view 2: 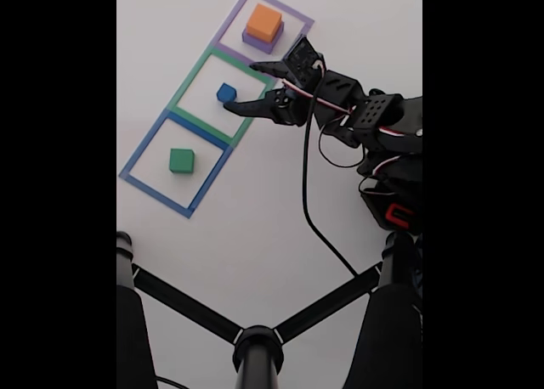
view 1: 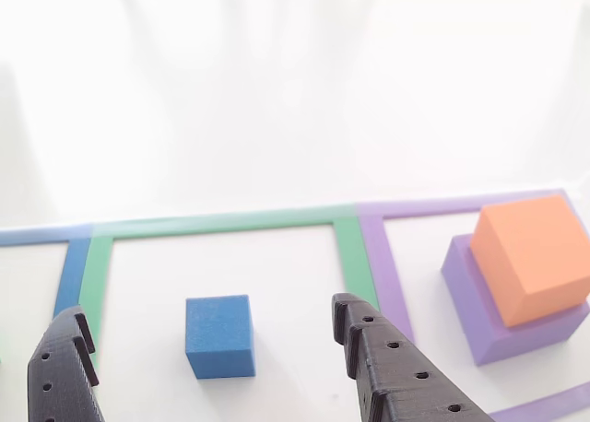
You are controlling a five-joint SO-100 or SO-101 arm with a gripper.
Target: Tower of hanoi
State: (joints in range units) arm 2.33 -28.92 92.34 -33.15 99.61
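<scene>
Closest in the other view, the gripper (view 1: 217,348) hangs with its two black fingers (view 1: 396,367) spread wide, one to each side of the small blue cube (view 1: 220,336), neither touching it; the cube sits on the white table (view 1: 277,118) inside the green taped square (view 1: 355,256); farther right, inside the purple taped square (view 1: 387,275), the orange block (view 1: 535,256) rests on the purple block (view 1: 489,321); in the fixed view the green block (view 2: 181,160) sits alone within the blue taped square (view 2: 140,151).
</scene>
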